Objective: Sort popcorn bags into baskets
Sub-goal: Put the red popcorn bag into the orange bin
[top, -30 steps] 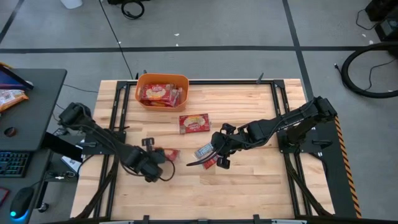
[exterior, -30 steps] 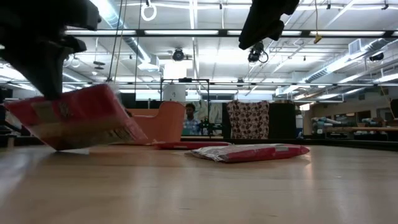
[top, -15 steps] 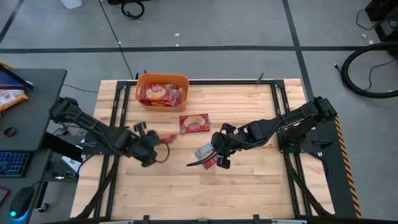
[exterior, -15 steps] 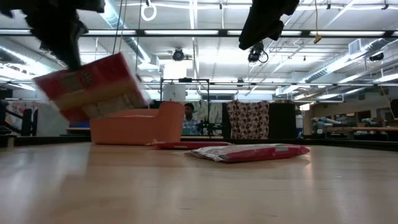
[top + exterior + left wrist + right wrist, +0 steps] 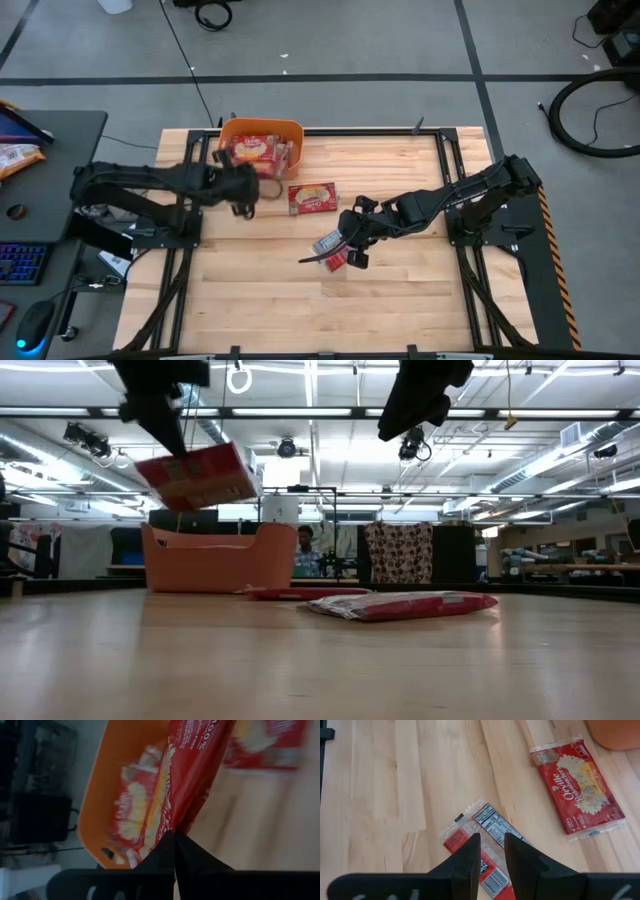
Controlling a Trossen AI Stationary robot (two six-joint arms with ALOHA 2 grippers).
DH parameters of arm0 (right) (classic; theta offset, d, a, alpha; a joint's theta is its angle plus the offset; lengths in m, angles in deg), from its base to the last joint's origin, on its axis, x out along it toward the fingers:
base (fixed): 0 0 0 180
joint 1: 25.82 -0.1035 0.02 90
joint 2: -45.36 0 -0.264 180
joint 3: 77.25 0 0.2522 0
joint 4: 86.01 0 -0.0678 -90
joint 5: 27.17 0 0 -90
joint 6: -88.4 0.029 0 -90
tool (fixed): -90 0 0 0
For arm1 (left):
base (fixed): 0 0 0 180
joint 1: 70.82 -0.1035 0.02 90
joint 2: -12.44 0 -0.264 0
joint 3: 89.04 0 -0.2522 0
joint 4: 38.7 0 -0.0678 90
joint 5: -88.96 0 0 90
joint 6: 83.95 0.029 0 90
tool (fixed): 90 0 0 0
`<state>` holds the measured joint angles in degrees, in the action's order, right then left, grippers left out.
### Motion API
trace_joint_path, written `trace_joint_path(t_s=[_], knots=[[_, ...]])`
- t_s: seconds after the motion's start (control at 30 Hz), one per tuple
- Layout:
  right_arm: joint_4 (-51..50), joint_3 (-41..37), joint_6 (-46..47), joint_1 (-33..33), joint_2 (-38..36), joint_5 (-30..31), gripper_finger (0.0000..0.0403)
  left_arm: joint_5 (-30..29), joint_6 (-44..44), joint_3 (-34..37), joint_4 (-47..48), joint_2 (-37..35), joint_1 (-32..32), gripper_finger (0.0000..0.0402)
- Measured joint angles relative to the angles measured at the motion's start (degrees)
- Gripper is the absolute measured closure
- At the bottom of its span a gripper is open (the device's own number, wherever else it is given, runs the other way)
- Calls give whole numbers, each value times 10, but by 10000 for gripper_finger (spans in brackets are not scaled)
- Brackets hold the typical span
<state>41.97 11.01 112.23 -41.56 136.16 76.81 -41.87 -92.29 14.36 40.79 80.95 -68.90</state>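
Observation:
My left gripper [image 5: 250, 188] is shut on a red popcorn bag [image 5: 200, 475], in the air just before the near side of the orange basket [image 5: 260, 145]. The basket holds several red bags [image 5: 135, 815]. My right gripper [image 5: 492, 855] hangs open above a bag lying flat, label side up [image 5: 490, 832], near the table's middle; its fingers stand well above it in the low view. Another bag lies picture side up [image 5: 313, 197] on the wood between that one and the basket. My left gripper pinches the bag between its two fingers at one edge [image 5: 176, 822], reaching it from above. The bag is lifted clear, hangs tilted below the fingers and stands higher than the basket's rim [image 5: 205, 532].
Metal frame rails run along the table's left and right sides [image 5: 185, 200]. A desk with a keyboard and an orange-and-white snack bag [image 5: 15, 158] stands left of the table. The near half of the table top [image 5: 320, 310] is bare wood.
My left gripper, shut on the bag all the while, has risen from the table's near-left part and swung toward the far edge, up to the basket. The bag went from low over the wood to above rim height.

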Motion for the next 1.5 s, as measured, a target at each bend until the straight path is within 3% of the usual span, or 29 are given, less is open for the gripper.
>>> trace_joint_path(t_s=[0.43,0.67,0.8,0.93,1.0,1.13,1.2,1.33,1.5], knots=[[-50,0,16,-14,0,-5,310,105,267,66,-207,9,-278,401],[-75,0,43,-34,0,-10,310,140,295,118,-290,25,-366,362],[-83,0,52,-41,0,-9,310,148,276,113,-286,26,-357,313],[-83,0,44,-40,0,-7,310,173,200,88,-278,26,-336,273],[-85,0,29,-33,0,-8,310,221,140,71,-275,26,-326,263],[-92,0,-28,-12,0,-33,310,397,37,58,-299,26,-293,260],[-133,0,-65,-2,-3,-37,310,438,-1,58,-310,28,-265,260],[-211,-1,-130,15,-30,14,313,422,-67,58,-321,47,-191,260],[-152,-34,-197,53,-95,16,317,365,-94,58,-360,88,-109,260]])
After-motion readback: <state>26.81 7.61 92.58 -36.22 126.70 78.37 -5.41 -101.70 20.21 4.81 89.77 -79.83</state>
